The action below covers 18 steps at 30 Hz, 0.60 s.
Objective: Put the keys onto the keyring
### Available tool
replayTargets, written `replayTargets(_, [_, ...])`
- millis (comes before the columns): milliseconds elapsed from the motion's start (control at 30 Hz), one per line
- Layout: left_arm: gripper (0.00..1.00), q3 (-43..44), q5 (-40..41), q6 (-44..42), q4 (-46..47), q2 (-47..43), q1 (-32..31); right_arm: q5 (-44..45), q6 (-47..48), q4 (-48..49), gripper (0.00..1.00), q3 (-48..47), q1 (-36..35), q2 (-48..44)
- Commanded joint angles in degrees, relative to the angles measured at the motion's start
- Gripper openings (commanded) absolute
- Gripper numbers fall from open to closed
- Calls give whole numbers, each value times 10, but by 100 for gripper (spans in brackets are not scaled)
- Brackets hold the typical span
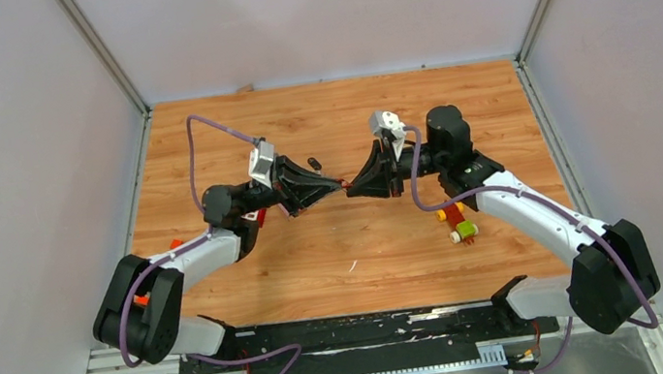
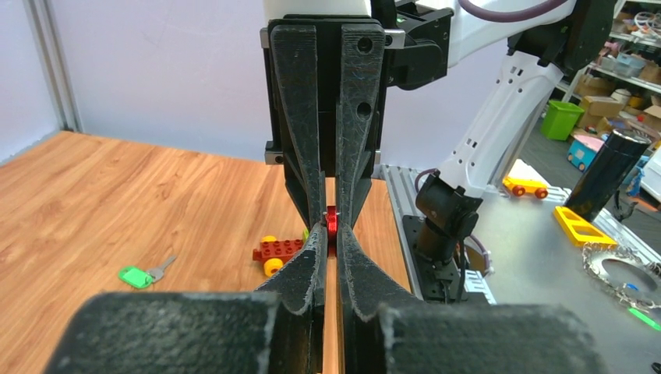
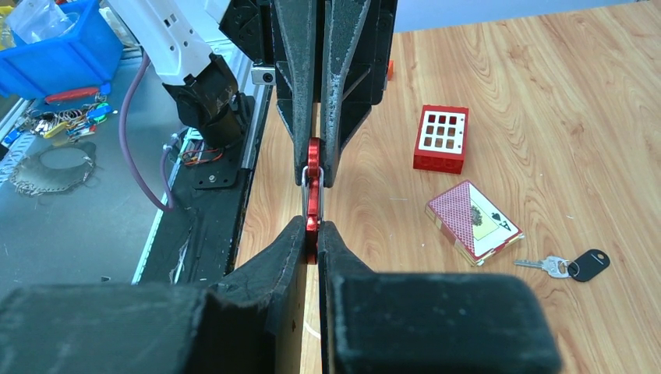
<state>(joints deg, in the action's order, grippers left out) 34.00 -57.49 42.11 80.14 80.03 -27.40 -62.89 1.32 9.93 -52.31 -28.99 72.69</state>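
The red keyring (image 1: 345, 186) hangs above the middle of the table, pinched between both grippers, which meet tip to tip. My left gripper (image 1: 338, 186) is shut on one end of it (image 2: 331, 222). My right gripper (image 1: 353, 186) is shut on the other end (image 3: 313, 199). The black-headed key (image 3: 588, 265) lies flat on the wood beside the card pack; it also shows in the top view (image 1: 314, 162). The green-headed key (image 2: 136, 276) lies flat on the wood left of the toy blocks. Neither key touches the keyring.
A pack of playing cards (image 3: 473, 221) and a red box with white squares (image 3: 441, 139) lie under the left arm's side. A red, yellow and green toy block cluster (image 1: 458, 221) sits by the right arm. The table's near edge meets a black rail (image 1: 367, 329).
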Motion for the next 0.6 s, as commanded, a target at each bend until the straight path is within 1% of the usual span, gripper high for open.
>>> replayTargets(0, [7,3,0,6,23,3,-8,8,-4,40,0,2,-3,2])
replayTargets(100, [0,3,3,7,23,4,-7,10,-1,40,1,4,-5,4])
replayTargets(267, [0,-1,5,9,21,-4,-7,18,16,28,4,8,-6,5])
replayTargets(367, [0,1,1,4,1,-13,-7,26,36,11,6,8,-5,4])
replayTargets(467, [0,11,-10,-25,-57,-25,-7,31,52,-10,12,1,-5,3])
replayTargets(500, [0,15,-15,-42,-92,-31,-7,33,60,-22,16,-3,-5,2])
replayTargets(533, [0,22,-18,-65,-148,-38,-7,36,69,-36,22,-11,-4,3])
replayTargets(567, [0,29,-22,-94,-199,-47,-5,43,80,-57,26,-19,-3,2])
